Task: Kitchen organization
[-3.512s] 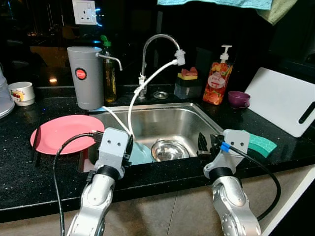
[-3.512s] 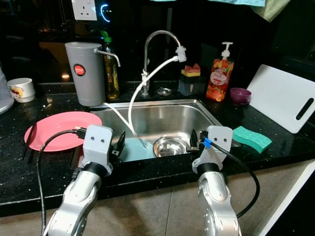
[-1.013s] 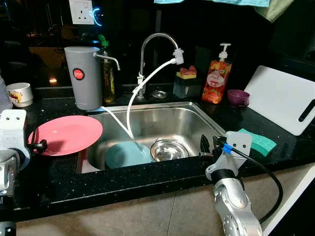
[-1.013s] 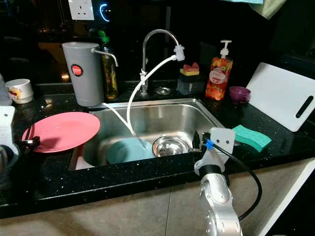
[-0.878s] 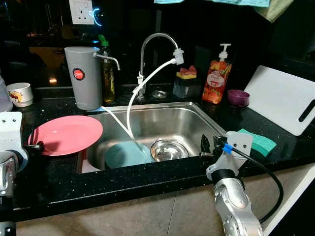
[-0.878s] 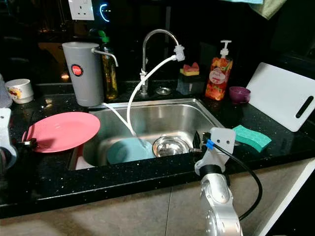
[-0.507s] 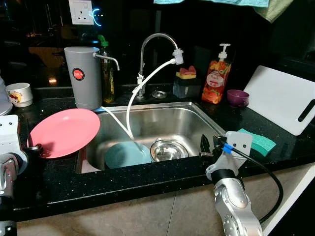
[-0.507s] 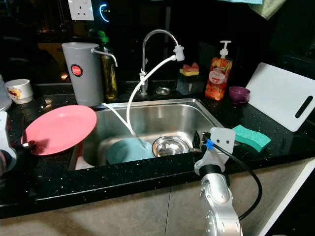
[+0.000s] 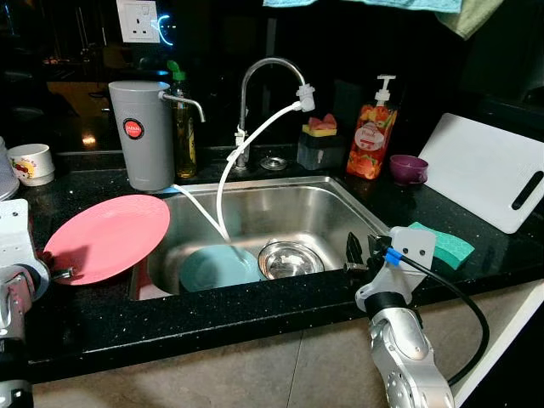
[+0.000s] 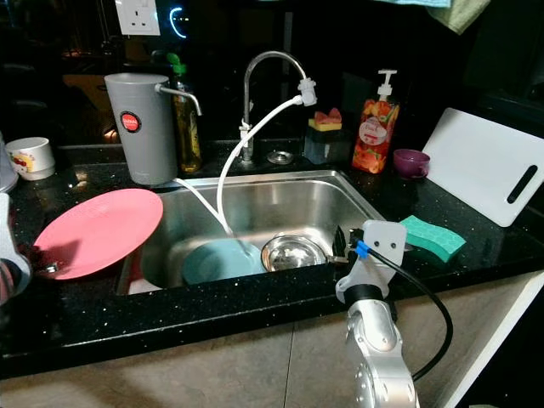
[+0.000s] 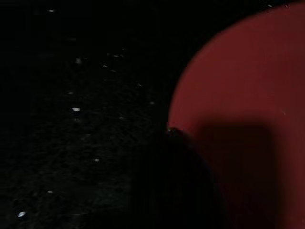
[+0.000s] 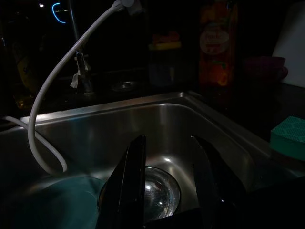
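Pink plate [image 9: 109, 236], round and glossy, is tilted up off the black bench [image 9: 102, 314] at the left of the sink [image 9: 280, 208], its far rim raised and jutting a little over the sink's left edge. Left gripper [image 9: 58, 272] has it pinched at the near-left rim, jaws closed on the plate; the left wrist view gives a dark red curve of plate against the speckled bench. A second ago that plate lay flat on the bench, in about the same spot; now it is lifted and tipped. Before that, the left arm was reaching over the sink's front edge, and it has since swung out to the left. Down in the sink sit a teal plate [image 9: 219, 267] and a steel bowl [image 9: 291, 257], side by side, with a white hose [image 9: 246, 153] curving down from the tap [image 9: 263, 72]. Right gripper [image 10: 340, 241] hovers over the sink's front-right corner, jaws parted and empty, forearm rising from below the bench edge, just as it stood earlier. Green sponge [image 9: 446, 245] lies beside it on the bench.
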{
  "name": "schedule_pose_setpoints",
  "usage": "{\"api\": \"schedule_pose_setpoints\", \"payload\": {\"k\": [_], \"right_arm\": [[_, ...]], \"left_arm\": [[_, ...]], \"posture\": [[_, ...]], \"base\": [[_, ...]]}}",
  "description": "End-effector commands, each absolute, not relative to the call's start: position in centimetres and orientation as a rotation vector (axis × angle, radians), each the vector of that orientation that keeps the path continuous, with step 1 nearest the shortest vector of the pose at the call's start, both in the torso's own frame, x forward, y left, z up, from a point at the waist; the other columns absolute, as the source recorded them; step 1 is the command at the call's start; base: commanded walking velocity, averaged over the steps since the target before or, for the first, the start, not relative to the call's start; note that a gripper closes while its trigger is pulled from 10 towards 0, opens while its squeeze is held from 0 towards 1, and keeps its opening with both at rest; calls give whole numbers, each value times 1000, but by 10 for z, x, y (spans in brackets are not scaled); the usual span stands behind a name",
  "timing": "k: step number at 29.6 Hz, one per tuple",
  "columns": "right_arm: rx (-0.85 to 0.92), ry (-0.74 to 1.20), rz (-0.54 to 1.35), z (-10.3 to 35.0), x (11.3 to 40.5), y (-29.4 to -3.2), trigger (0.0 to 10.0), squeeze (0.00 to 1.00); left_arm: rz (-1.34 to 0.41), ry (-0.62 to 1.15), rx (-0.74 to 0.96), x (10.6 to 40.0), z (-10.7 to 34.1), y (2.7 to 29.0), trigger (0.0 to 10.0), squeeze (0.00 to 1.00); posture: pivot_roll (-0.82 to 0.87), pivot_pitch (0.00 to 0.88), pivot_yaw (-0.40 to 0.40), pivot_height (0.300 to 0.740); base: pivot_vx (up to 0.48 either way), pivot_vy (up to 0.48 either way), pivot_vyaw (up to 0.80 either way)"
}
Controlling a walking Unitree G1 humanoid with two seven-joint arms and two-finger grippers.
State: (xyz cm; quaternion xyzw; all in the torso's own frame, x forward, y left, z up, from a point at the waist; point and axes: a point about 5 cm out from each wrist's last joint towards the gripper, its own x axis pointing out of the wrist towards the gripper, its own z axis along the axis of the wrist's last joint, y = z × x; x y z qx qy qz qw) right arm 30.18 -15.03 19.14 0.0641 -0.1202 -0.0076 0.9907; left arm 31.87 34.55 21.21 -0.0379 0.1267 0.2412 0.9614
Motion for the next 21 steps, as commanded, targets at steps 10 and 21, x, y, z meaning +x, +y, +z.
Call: {"api": "schedule_pose_setpoints", "payload": {"k": [10,21], "right_arm": [[128,-243,-19,191,302,-151,10000,0],[129,-243,-15,191,302,-150,10000,0]], "left_arm": [[665,124,8,315,235,360,2510,0],[712,-46,110,312,273,358,10000,98]], "posture": [[113,21,-51,740],[116,21,-53,740]], "base": [[0,0,0],[0,0,0]]}}
